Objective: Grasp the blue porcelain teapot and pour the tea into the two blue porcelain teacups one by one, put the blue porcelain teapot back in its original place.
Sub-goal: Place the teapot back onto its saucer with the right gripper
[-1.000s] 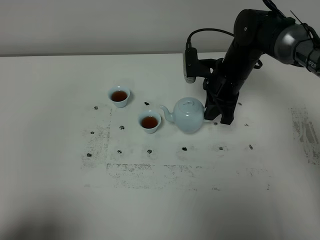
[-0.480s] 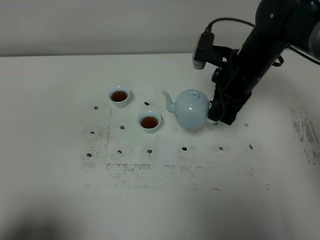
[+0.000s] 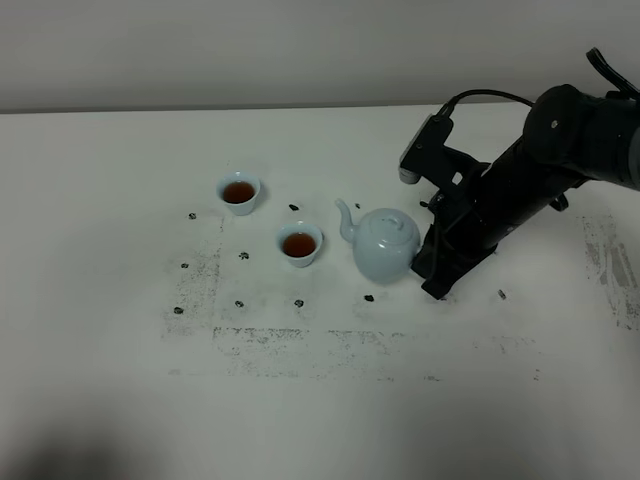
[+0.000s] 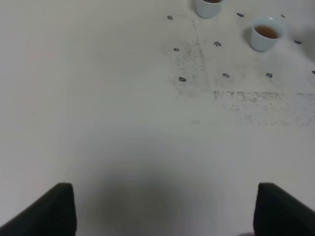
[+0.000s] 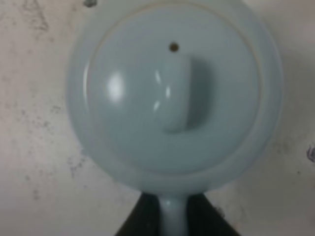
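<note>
Teapot upright above a scuffed white counter, its handle held by the right fingers.

The counter (image 3: 110,380) is white — worn grey in smudged bands near the front, with small dark marks dotted around the middle — and a pale plain wall runs behind its far edge. The blue porcelain teapot (image 3: 386,246) is held above it, spout pointing toward the cups; the right wrist view shows its lid knob from straight above and the thin handle pinched between the two dark right fingers (image 5: 139,216), which sit just behind the pot on the side away from the spout. The nearer teacup (image 3: 299,243) stands just beside the spout; the farther teacup (image 3: 239,192) stands further left, both holding brown tea. The left fingers (image 4: 45,209) are spread wide over bare counter, well apart from everything.
</note>
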You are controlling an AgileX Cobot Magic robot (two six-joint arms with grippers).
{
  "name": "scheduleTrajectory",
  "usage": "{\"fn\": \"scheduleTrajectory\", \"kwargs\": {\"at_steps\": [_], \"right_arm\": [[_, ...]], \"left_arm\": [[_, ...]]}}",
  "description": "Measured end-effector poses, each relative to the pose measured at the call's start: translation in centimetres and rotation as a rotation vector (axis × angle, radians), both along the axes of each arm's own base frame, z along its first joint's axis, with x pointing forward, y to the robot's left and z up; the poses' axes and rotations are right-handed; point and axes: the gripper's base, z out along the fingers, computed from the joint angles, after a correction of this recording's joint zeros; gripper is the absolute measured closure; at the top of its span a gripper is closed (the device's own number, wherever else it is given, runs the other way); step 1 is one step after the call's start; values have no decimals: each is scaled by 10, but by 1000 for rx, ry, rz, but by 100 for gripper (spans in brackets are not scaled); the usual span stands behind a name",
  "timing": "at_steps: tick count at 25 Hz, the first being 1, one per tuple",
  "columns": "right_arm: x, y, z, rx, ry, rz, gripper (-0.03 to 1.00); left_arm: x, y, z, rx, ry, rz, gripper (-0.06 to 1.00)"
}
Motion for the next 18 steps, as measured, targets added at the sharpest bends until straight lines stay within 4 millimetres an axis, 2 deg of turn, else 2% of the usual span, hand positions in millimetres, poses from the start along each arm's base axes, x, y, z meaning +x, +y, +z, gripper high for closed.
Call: {"fn": "scheduleTrajectory", "kwargs": {"at_steps": [8, 15, 18], "right_arm": [[-2, -2, -5, -28, 5, 14, 92], [2, -1, -29, -43, 39, 40, 92], [2, 0, -30, -30, 29, 52, 92]], "left_arm": [[0, 0, 0, 0, 0, 0, 24], [0, 0, 0, 0, 0, 0, 24], [0, 0, 0, 0, 0, 0, 24]]}}
